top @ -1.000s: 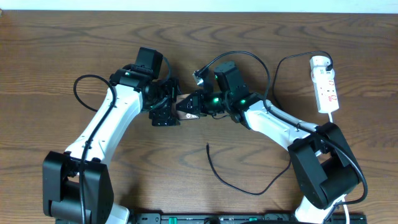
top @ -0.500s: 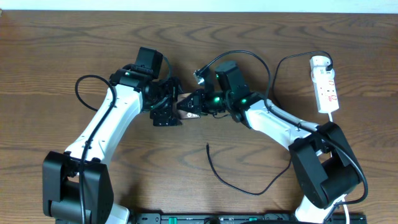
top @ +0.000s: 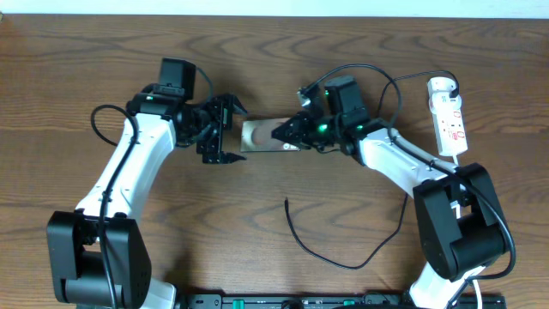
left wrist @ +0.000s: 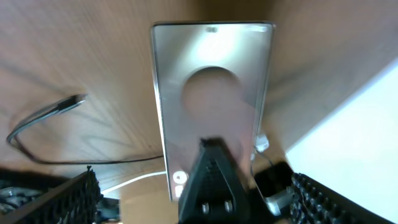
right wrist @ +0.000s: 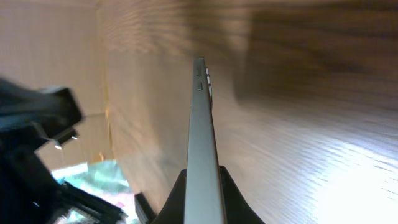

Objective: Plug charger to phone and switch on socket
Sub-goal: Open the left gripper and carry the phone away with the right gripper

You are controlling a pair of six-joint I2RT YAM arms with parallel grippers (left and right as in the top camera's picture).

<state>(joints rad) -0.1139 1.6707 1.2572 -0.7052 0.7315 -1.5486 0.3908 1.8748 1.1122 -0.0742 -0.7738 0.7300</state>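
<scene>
Edges of table (top: 69, 77): far edge runs along the top of the overhead view, pale wall strip (top: 274, 7) beyond it; near edge crowded by arm bases. Open wood at far left, outside left arm (top: 129, 172), and mid-front between the two arms, crossed only by a cable loop.

Counts: two arms, two grippers, one phone, one charger, one socket.

Phone (top: 260, 136): held above mid-table, well in from every edge, long axis left-right, face up, darker round patch showing. Pinched at right short end by right gripper (top: 283, 136), clamped tight, one finger (left wrist: 210, 180) over the face. Shows edge-on between the fingers in right wrist view. Raised off the wood.

Left gripper (top: 230, 131): spread wide, holding nothing, just beside phone's left short end, small gap, no contact. Ribbed fingers (left wrist: 56, 199) sit at both lower corners of left wrist view, far apart.

Charger (top: 330, 260): thin black cable, loops over front wood. Free plug tip (top: 286, 202) lies on bare wood in front of phone, well apart, not plugged in. Other end lost behind right arm (top: 403, 163).

Socket (top: 449, 120): white strip at far right, near far edge, well apart from phone and both grippers, untouched. Switch position too small to read.
</scene>
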